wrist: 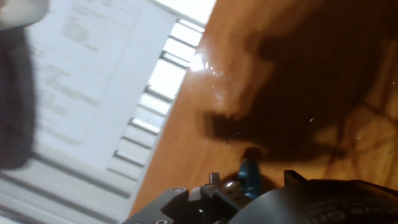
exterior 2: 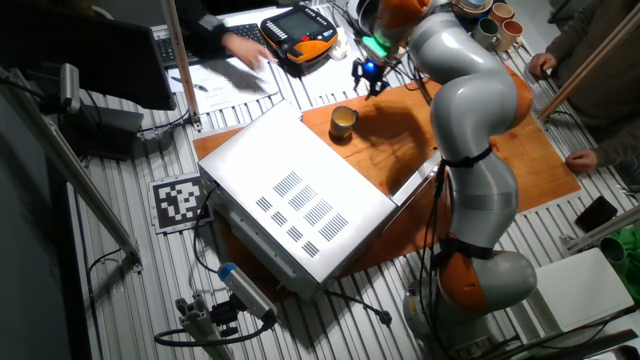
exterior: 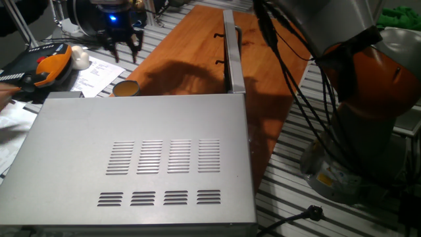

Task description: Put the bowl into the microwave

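Observation:
The small tan bowl stands upright on the wooden board, just beyond the microwave's far edge. The microwave is a big silver box with vent slots on top. Its door stands swung open over the board. My gripper hangs above and beyond the bowl, near the board's far corner, apart from it. Its dark fingers are spread open with nothing between them. The hand view is blurred and shows the board and paper.
An orange and black teach pendant, a white lump and papers lie past the board on the slatted table. A person's hand rests there. Mugs stand at the back. My arm's base is beside the board.

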Action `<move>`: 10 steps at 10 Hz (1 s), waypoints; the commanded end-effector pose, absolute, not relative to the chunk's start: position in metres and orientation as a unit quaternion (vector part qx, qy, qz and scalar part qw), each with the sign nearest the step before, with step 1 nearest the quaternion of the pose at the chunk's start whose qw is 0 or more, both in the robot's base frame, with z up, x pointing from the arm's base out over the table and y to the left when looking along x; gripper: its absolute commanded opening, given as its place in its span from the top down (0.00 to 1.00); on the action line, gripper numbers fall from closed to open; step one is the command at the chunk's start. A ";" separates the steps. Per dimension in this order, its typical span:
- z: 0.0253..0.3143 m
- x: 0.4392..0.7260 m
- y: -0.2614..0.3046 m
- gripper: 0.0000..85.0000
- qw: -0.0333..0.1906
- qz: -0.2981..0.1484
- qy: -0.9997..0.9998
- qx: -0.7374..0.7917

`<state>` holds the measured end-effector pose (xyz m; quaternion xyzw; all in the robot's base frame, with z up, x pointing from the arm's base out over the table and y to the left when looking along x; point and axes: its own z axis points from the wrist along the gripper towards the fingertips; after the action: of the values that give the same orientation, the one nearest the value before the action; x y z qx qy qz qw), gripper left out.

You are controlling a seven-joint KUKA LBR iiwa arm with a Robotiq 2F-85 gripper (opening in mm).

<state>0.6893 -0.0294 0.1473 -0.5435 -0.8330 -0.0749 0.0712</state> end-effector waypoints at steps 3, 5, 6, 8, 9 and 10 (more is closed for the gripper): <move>0.132 0.675 -0.031 0.40 0.113 -0.057 -0.827 -0.548; 0.122 0.671 -0.019 0.40 0.119 -0.028 -0.830 -0.544; 0.120 0.671 -0.017 0.40 0.122 -0.015 -0.831 -0.543; 0.121 0.671 -0.018 0.40 0.147 -0.021 -0.825 -0.545; 0.118 0.672 -0.018 0.40 0.151 -0.027 -0.822 -0.548; 0.116 0.673 -0.018 0.40 0.155 -0.032 -0.822 -0.548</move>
<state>0.6726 -0.0184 0.1151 -0.5476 -0.8215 -0.0335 0.1558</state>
